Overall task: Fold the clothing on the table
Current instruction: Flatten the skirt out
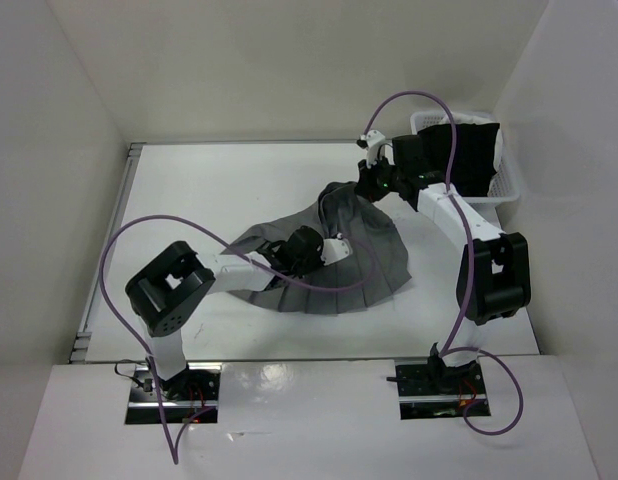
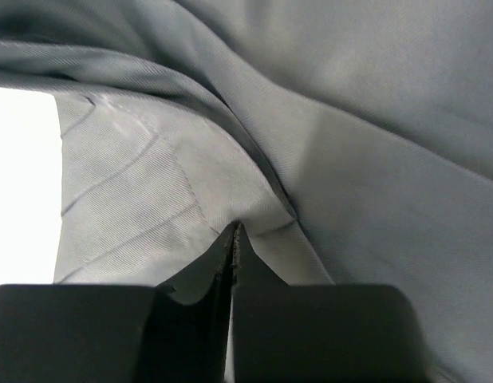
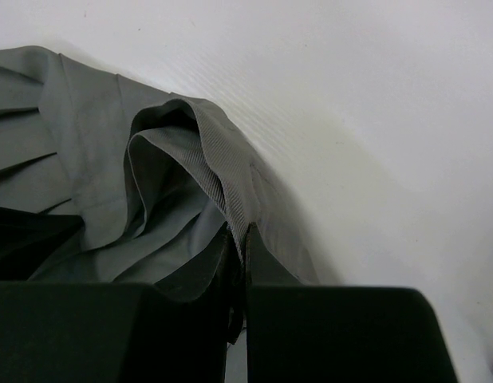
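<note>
Grey clothing (image 1: 379,265) lies bunched; black garment (image 1: 474,160) fills basket (image 1: 511,182) beyond it.

Bright, even overhead light floods the large white smooth tabletop (image 1: 239,190); the mid-grey pleated soft skirt (image 1: 394,265) casts faint shadows. The 2 wrist views are dimmer, their black foregrounds soft-focused.

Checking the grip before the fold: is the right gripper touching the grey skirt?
Touching. The right wrist view shows the right gripper shut, with the ribbed edge of the grey skirt running down between its fingertips.
</note>
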